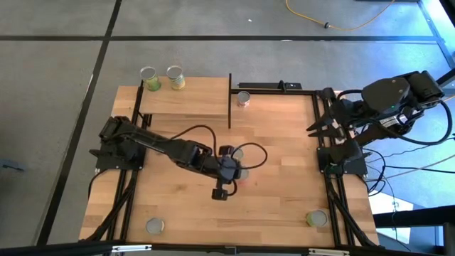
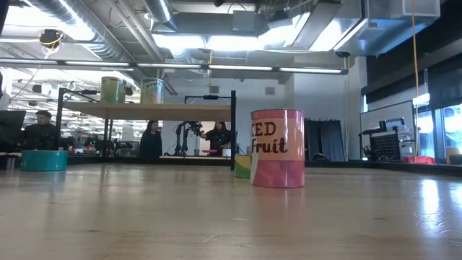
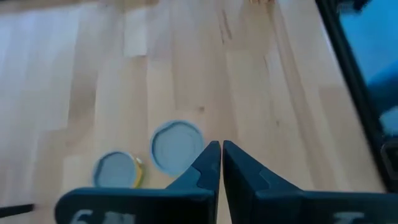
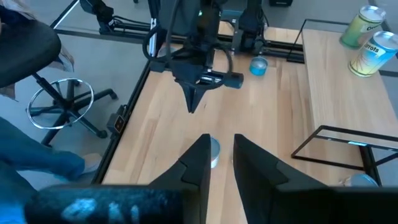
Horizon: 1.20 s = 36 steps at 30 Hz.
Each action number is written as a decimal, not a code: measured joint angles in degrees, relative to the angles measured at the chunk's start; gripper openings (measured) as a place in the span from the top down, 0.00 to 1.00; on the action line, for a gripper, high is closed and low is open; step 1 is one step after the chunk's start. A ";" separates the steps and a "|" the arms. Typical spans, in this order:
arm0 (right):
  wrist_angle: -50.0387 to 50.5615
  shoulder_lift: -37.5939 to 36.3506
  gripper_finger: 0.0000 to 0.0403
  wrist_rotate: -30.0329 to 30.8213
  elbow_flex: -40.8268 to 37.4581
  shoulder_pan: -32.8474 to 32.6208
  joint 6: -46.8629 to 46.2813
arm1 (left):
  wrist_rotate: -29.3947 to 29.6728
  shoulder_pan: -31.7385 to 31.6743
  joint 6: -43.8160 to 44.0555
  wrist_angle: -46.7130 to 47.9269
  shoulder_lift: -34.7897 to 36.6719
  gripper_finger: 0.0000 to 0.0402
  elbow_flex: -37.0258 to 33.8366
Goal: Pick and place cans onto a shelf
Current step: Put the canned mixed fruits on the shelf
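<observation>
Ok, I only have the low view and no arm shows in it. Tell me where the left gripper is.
Observer: The left gripper hangs over the middle of the light-wood tabletop, fingers shut on nothing.
Operator: Give me the nearest can.
Observer: A small silver-topped round tin stands just beside its fingertips.
Operator: Now report the right arm.
Observer: The right gripper waits open at the table's right edge.

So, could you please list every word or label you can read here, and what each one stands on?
"ED" above "Fruit": on the pink can, its first letters cut off.
Part of a word on the yellow-green can on the shelf: blurred, unreadable.
Other labels: too small.
</observation>
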<state>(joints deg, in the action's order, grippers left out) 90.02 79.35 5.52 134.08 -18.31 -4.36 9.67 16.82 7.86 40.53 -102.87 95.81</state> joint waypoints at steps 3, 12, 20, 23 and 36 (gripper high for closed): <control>0.00 0.00 0.83 0.00 0.00 0.00 -0.82 | -1.60 -0.49 1.05 -0.23 0.00 0.95 0.00; -0.04 0.20 0.83 -0.02 -0.52 0.00 -1.40 | -3.16 -2.17 1.04 -0.24 0.00 0.87 -1.54; -0.04 0.26 0.83 -0.07 -0.52 0.00 -1.33 | -4.71 -2.39 -3.29 -10.50 0.00 0.86 -8.49; -0.04 0.26 0.83 -0.07 -0.52 0.00 -1.27 | -4.51 -2.38 -5.93 -16.67 0.00 0.86 -11.93; -0.02 0.26 0.83 -0.09 -0.52 0.00 0.31 | -1.39 -2.40 -12.51 -25.45 -0.03 0.86 -22.44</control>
<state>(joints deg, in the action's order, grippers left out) 90.00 79.61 5.43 133.56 -18.31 -4.05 8.27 14.41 -4.65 15.09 -102.90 73.37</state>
